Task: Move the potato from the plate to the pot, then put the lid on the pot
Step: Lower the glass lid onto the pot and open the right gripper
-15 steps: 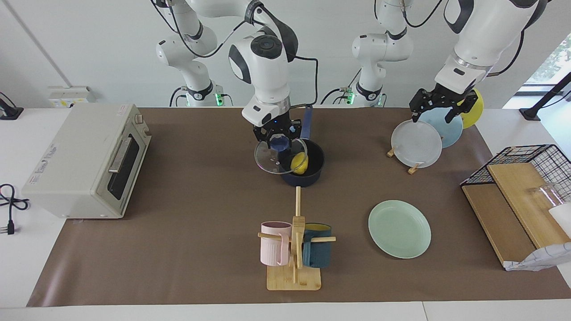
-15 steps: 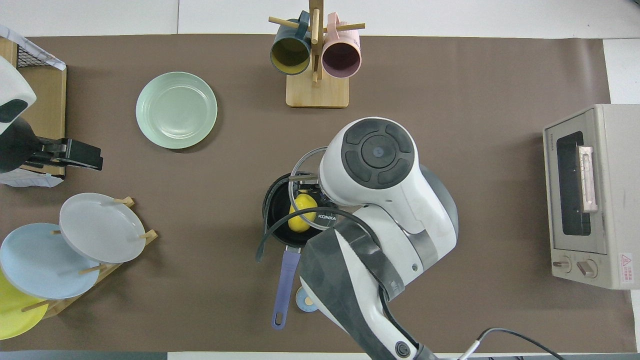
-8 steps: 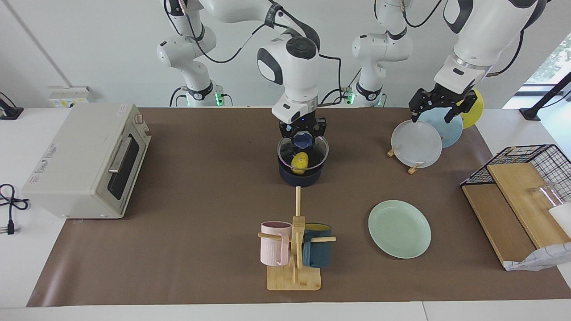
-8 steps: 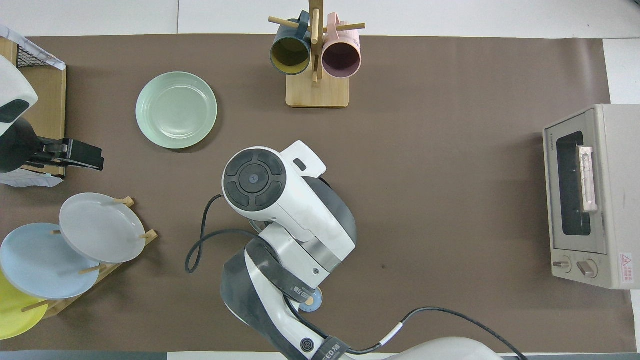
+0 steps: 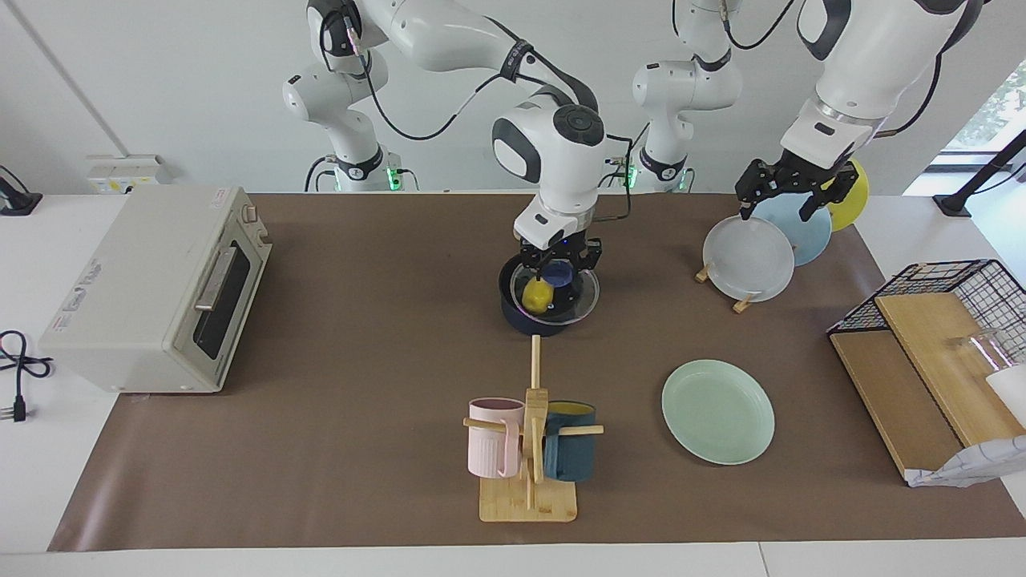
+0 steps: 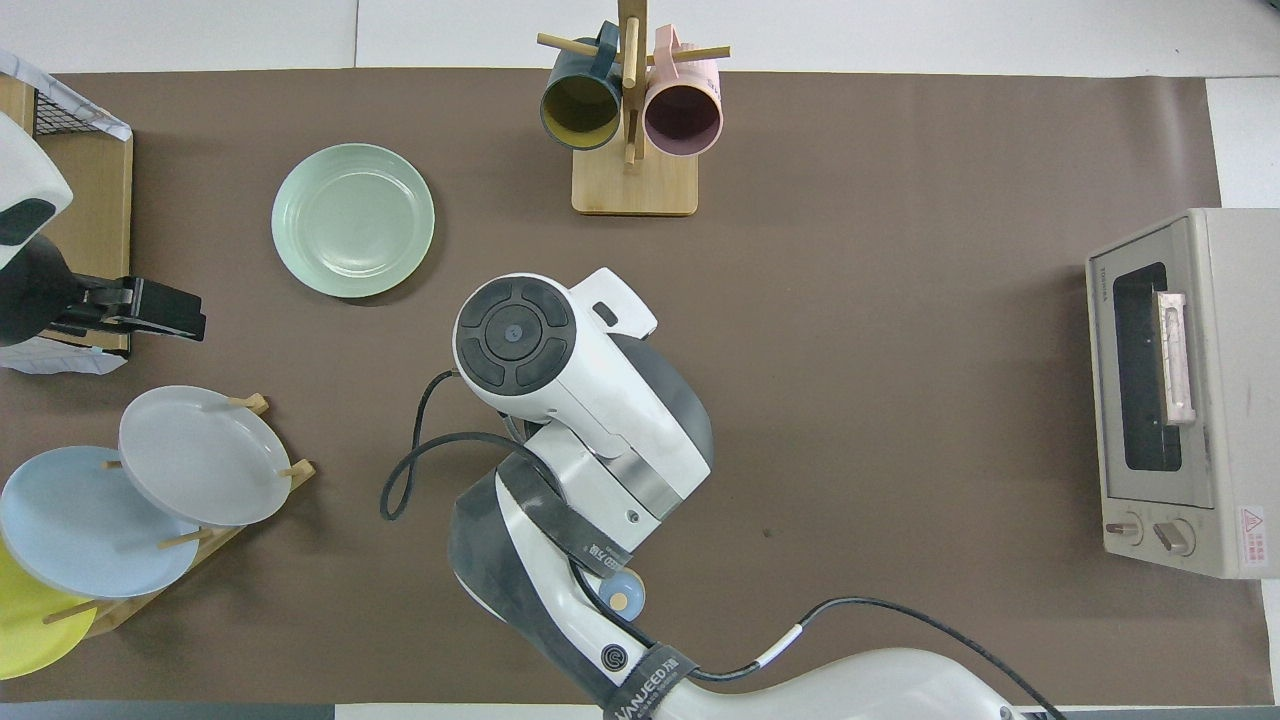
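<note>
Right gripper (image 5: 559, 268) is clamped on the lid (image 5: 567, 298) knob, pot (image 5: 521, 314) and potato (image 5: 536, 296) right underneath; left gripper (image 5: 787, 195) hangs released.

Under the right gripper (image 5: 559, 263), the round clear glass lid (image 5: 571, 295) sits tilted on the small dark navy saucepan (image 5: 521, 316), with the bright yellow lumpy potato (image 5: 536, 295) inside.

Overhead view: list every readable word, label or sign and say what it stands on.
"VANJEED": black strap around the right arm.
Brand word on the toaster oven's front, top corner: too small to read.
Red triangle warning sticker by the oven's knobs: a sign, its text too small to read.
</note>
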Controlling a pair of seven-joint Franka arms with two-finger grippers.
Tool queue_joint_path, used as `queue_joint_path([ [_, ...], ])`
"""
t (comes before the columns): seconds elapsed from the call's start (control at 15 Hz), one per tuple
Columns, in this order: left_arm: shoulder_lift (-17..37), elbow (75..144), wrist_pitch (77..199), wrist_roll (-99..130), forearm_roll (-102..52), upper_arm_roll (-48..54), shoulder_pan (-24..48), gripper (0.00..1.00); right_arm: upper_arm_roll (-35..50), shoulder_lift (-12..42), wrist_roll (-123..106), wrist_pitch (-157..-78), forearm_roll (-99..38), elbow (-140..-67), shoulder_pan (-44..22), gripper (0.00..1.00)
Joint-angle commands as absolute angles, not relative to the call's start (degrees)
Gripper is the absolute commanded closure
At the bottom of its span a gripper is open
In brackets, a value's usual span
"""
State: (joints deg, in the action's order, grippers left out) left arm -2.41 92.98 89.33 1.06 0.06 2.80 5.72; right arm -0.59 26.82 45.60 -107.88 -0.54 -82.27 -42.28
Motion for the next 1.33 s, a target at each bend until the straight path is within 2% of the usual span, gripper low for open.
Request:
queue_joint_path([
  [0.0, -3.3, 93.9, 89.8, 0.4, 0.7, 3.1, 6.0, 0.00, -0.1, 26.4, 45.7, -104.5, 0.1, -82.0, -41.7, 1.00],
  [0.6, -3.3, 94.0, 89.3, 0.7, 0.7, 3.1, 4.9, 0.00, -0.1, 25.3, 45.8, -102.9, 0.1, -83.7, -42.0, 1.00],
  [1.27, -3.3, 93.8, 89.5, 0.7, 0.7, 3.1, 4.9, 0.00, -0.1, 24.2, 46.2, -106.6, -0.3, -87.7, -42.3, 1.00],
])
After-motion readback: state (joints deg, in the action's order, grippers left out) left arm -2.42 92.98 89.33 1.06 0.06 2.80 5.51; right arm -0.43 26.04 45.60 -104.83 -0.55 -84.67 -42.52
